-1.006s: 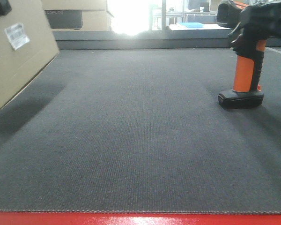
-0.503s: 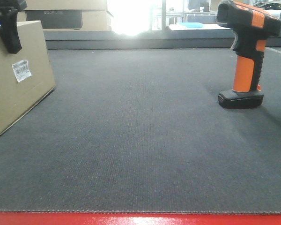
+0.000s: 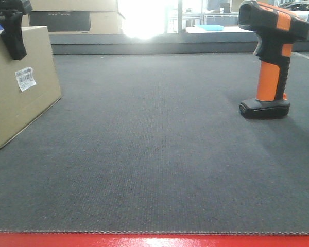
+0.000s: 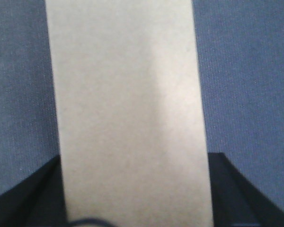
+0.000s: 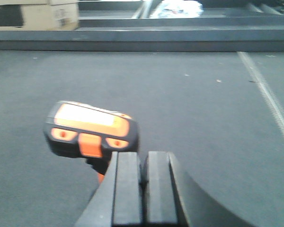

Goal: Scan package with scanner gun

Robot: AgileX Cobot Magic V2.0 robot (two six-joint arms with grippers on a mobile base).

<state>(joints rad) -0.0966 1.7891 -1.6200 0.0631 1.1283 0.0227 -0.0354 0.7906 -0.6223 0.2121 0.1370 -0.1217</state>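
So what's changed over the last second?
The package, tilted off the mat a second ago, now rests flat with the left hand around its top. The right hand has let go of the scanner gun and backed off. The scanner gun stayed upright.

Dark grey carpet point(image 3: 159, 154) spreads wide, red-edged in front — behind it stacked cardboard boxes point(image 3: 74, 15) and a window point(image 3: 144, 18) blazing white.
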